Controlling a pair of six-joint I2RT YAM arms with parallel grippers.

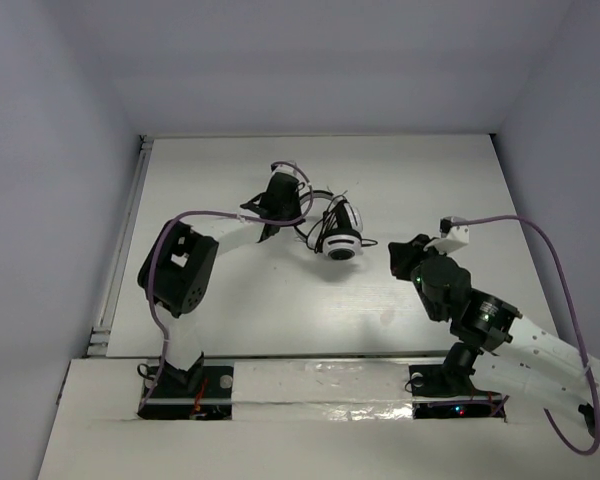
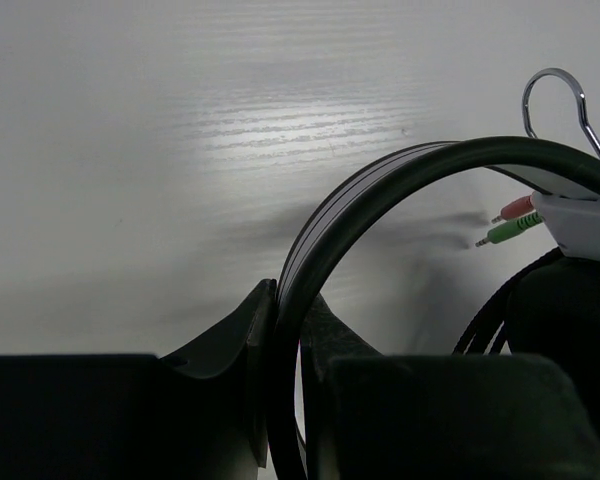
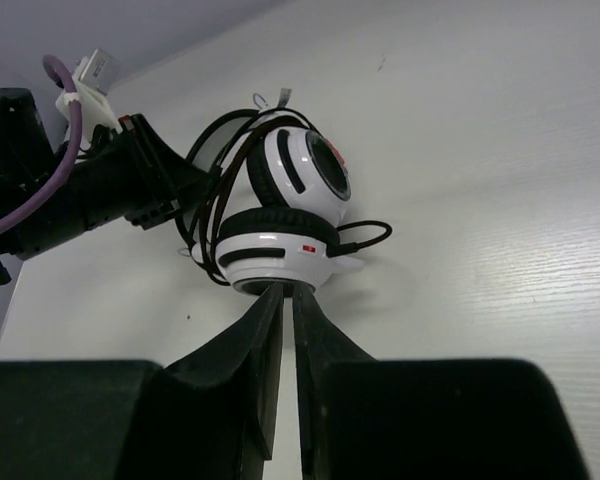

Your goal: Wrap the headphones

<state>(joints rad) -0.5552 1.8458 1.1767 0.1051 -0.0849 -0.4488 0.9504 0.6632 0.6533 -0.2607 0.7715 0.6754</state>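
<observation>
i find the headphones (image 1: 338,238) near the middle of the tabletop (image 1: 400,180), lifted by the headband (image 2: 380,190), with the cups hanging together and one cup low toward the surface. my left gripper (image 2: 288,330) is clenched on the headband, the band running between its jaws in the left wrist view. the cable (image 3: 212,170) already lies in several loops around the band and cups; the red and green plugs (image 2: 510,222) hang loose beside the band. my right gripper (image 3: 289,310) sits off to the right of the headphones, jaws nearly together with a thin gap; i see nothing between them, and the tips are clear of the cup. handling judgement: the headset looks light, the band springy and stiff enough to carry it, the cup shells smooth and likely slippery. the cable is thin, limp and prone to slide off. i would keep the hold on the band and take the cable near its free end.
</observation>
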